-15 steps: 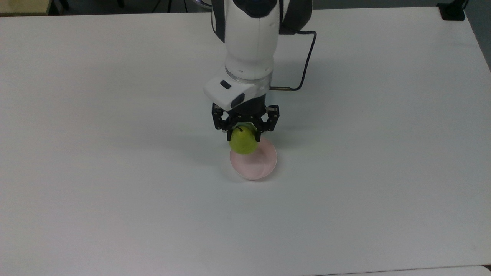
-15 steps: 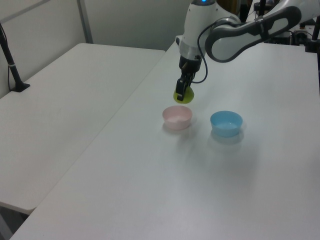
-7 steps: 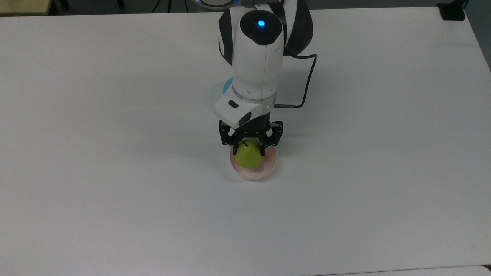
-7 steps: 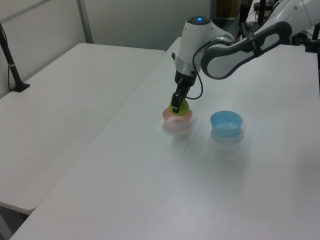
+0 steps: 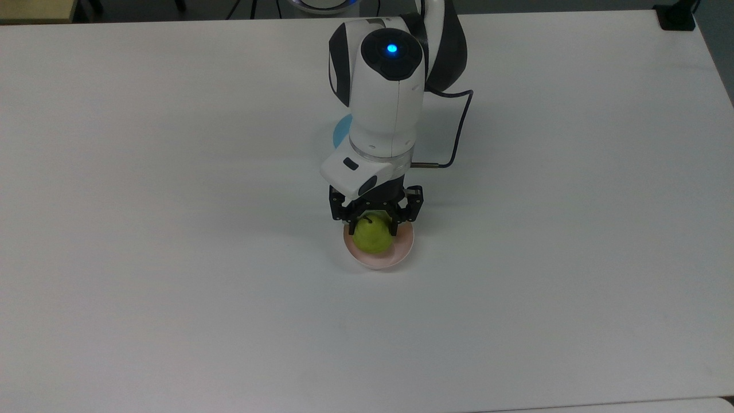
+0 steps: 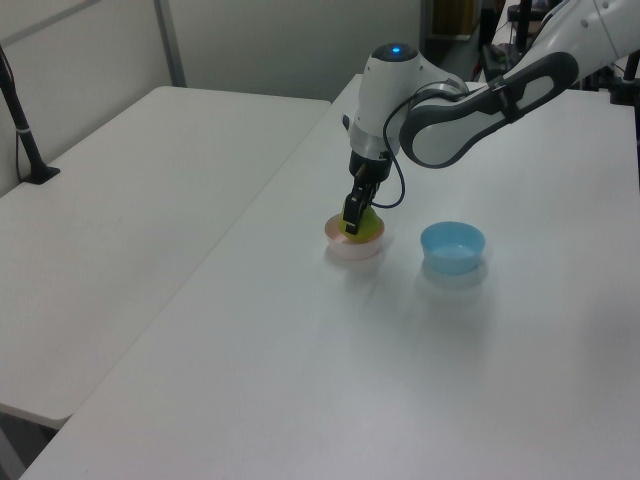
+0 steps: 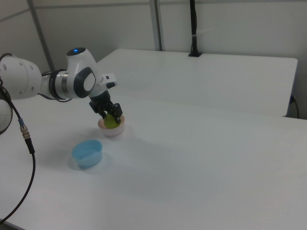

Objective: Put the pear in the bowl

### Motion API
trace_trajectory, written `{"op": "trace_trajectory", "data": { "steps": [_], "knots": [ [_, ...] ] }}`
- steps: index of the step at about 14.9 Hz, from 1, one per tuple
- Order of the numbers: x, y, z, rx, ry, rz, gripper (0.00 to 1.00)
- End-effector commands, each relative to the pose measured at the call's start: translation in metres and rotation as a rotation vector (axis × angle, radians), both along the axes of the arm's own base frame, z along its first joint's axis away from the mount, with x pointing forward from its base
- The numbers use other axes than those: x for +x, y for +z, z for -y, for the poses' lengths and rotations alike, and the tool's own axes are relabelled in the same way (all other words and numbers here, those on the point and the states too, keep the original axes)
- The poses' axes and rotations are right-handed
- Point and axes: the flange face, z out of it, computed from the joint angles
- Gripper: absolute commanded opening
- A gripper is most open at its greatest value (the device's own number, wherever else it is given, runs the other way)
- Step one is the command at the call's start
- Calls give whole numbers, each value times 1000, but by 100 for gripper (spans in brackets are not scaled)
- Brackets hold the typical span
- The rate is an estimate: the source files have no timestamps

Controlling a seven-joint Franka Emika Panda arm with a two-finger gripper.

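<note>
Pincer (image 5: 373,229) points down over the pink bowl (image 5: 401,252), fingers either side of the pear (image 5: 372,238). Pear sits inside the bowl on the white surface (image 5: 172,258). A sliver of blue bowl (image 5: 340,131) peeks out beside the arm.

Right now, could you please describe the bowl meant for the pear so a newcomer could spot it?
On the white table, follow the arm down to the gripper. Right beneath it sits the pink bowl, with the pear inside. The neighbouring bowl is blue and empty.
</note>
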Motion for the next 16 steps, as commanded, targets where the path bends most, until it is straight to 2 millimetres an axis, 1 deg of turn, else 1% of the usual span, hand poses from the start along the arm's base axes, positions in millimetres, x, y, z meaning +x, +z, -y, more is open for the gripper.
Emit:
{"op": "trace_trajectory", "data": {
  "steps": [1, 4, 5, 7, 10, 11, 12, 14, 16],
  "knots": [
    [-1, 7, -4, -7, -2, 29, 100],
    [-2, 21, -1, -5, -7, 37, 100],
    [-3, 31, 0, -4, -8, 41, 100],
    [-10, 56, 8, -8, -21, 23, 100],
    [-29, 101, 19, -19, -39, -30, 100],
    [-36, 116, 26, -22, -47, -52, 100],
    [-43, 133, 35, -23, -61, -63, 100],
    [-58, 160, 53, -25, -87, -91, 100],
    [-76, 183, 69, -39, -55, -145, 100]
  ]
}}
